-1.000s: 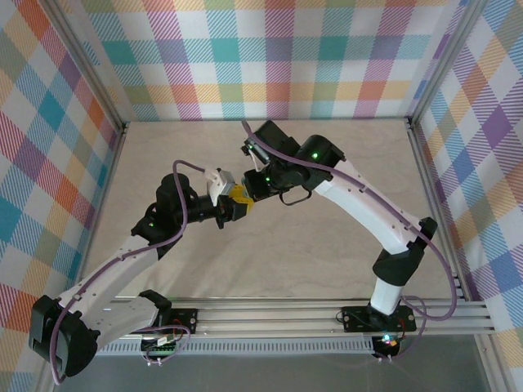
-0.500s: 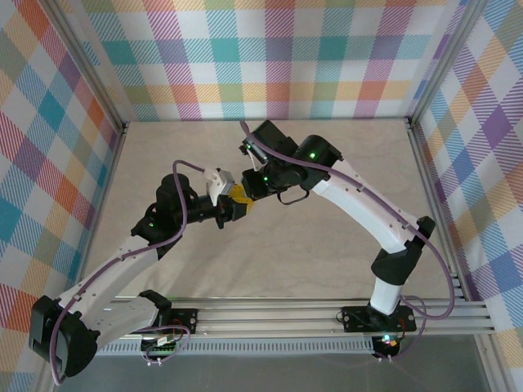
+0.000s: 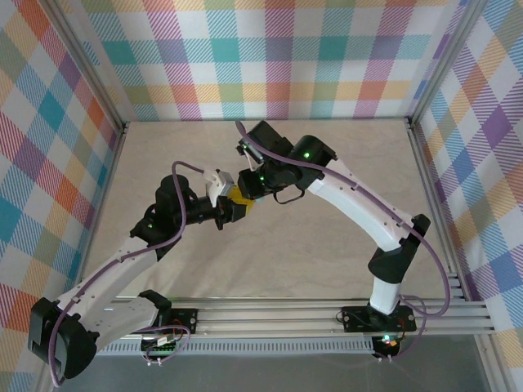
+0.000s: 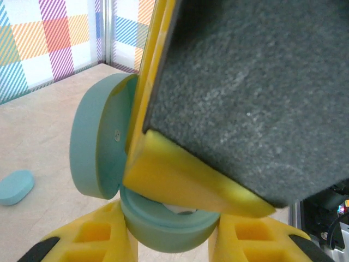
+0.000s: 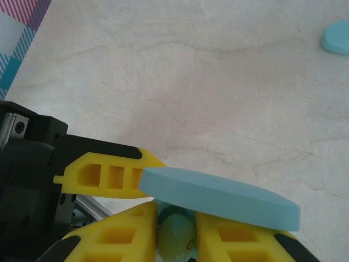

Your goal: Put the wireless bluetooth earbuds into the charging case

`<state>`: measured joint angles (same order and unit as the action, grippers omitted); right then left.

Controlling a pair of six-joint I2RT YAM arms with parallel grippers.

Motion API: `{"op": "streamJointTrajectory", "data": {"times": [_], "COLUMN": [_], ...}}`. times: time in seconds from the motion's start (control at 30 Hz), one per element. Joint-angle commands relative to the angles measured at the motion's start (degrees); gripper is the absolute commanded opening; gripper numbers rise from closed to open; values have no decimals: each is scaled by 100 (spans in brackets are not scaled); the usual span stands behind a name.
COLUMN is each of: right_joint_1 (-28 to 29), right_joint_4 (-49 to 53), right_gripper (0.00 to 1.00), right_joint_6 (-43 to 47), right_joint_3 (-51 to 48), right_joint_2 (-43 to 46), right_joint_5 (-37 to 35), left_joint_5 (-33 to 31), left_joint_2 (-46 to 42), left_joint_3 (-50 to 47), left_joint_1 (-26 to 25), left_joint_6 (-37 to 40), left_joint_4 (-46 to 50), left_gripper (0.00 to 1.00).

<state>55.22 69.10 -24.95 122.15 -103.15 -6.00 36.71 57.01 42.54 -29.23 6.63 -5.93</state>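
In the top view my two grippers meet tip to tip over the middle of the table. My left gripper (image 4: 169,232) (image 3: 231,209) is shut on the teal charging case (image 4: 163,226). The case's round lid (image 4: 98,144) stands open to the left. My right gripper (image 5: 177,232) (image 3: 248,189) reaches over the case from the far side. Its yellow finger (image 4: 185,183) covers most of the case's opening. A pale teal earbud (image 5: 177,240) sits between the right fingers, under the edge of the lid (image 5: 218,196). Whether the earbud rests in the case is hidden.
A loose teal oval piece (image 4: 15,187) (image 5: 337,37) lies flat on the pale table (image 3: 327,237) away from the grippers. Plaid walls close in three sides. An aluminium rail (image 3: 327,314) runs along the near edge by the arm bases.
The right arm has shifted slightly to the left, closer over the left gripper. The left arm has stayed still with the case.
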Motion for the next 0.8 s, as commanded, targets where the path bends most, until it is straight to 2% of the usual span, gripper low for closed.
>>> {"op": "streamJointTrajectory", "data": {"times": [0.0,0.13,0.47,0.77], "right_joint_1": [50,48,42,41], "right_joint_4": [156,109,73,77], "right_gripper": [31,37,43,42], "right_joint_6": [-53,-88,-248,-326], "right_joint_3": [-11,33,13,14], "right_joint_2": [-52,13,177,252], "right_joint_5": [79,139,240,301], "left_joint_5": [108,108,107,98], "left_joint_2": [-208,-182,-205,-269], "left_joint_3": [59,53,89,95], "left_joint_1": [-83,-82,-82,-82], "left_joint_6": [-21,-21,-4,-21], "left_joint_4": [-338,-347,-303,-282], "left_gripper": [0,0,0,0]}}
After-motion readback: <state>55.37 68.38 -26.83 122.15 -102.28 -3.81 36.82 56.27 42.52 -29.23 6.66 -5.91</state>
